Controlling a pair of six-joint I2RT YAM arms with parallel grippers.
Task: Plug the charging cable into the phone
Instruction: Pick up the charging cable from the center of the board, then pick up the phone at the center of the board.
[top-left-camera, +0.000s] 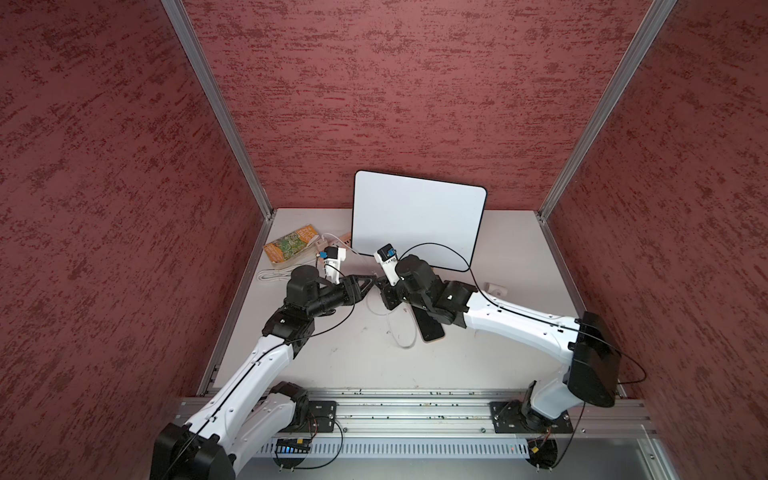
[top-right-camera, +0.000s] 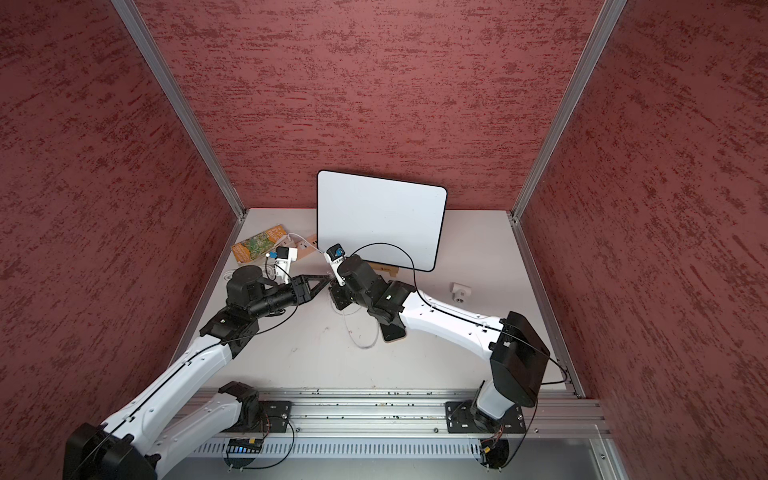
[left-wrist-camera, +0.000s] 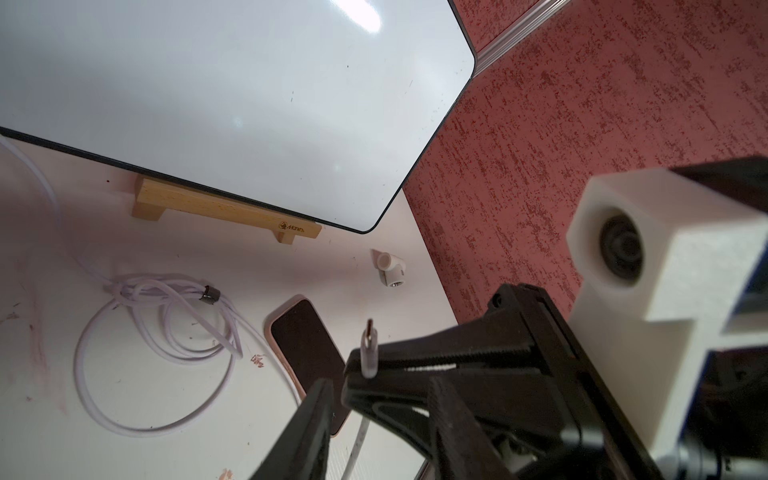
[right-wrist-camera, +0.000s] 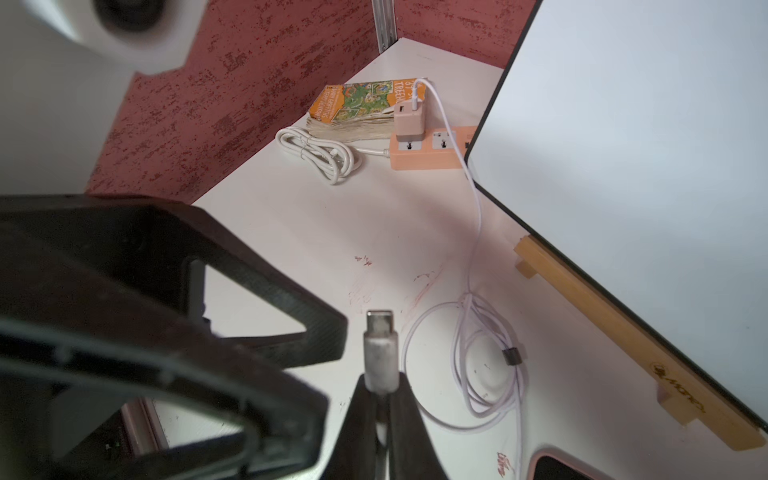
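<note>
Here is the right gripper, clenched on the small white plug of the long thin white charging cable. It pinches low on the sleeve so the metal tip sticks out free past the fingers. That looks a sensible hold, since the tip must be clear to enter a port. The plug is up off the table.

Right beside it, the left gripper has its black triangular fingers parted, with nothing between them (a helper here, by the look of it, not the carrier).

The rest of the cable lies in a loose loop on the surface, its bundle cinched by a small black tie. From there it runs back to a peach wall adapter seated in an orange power strip.

And the phone, a glossy black-screened smartphone with a tan edge, lies flat and face up. It is just beside the loop and partly under the right arm in both top views. Its port cannot be seen, so the plug's line-up cannot be judged.

The surface is a white tabletop scuffed with reddish marks. At the back, a white black-rimmed board sits tilted in a pale wooden stand. A small white T-shaped gadget lies off near the side wall. Red textured walls close in on three sides, with aluminium posts at the corners.
</note>
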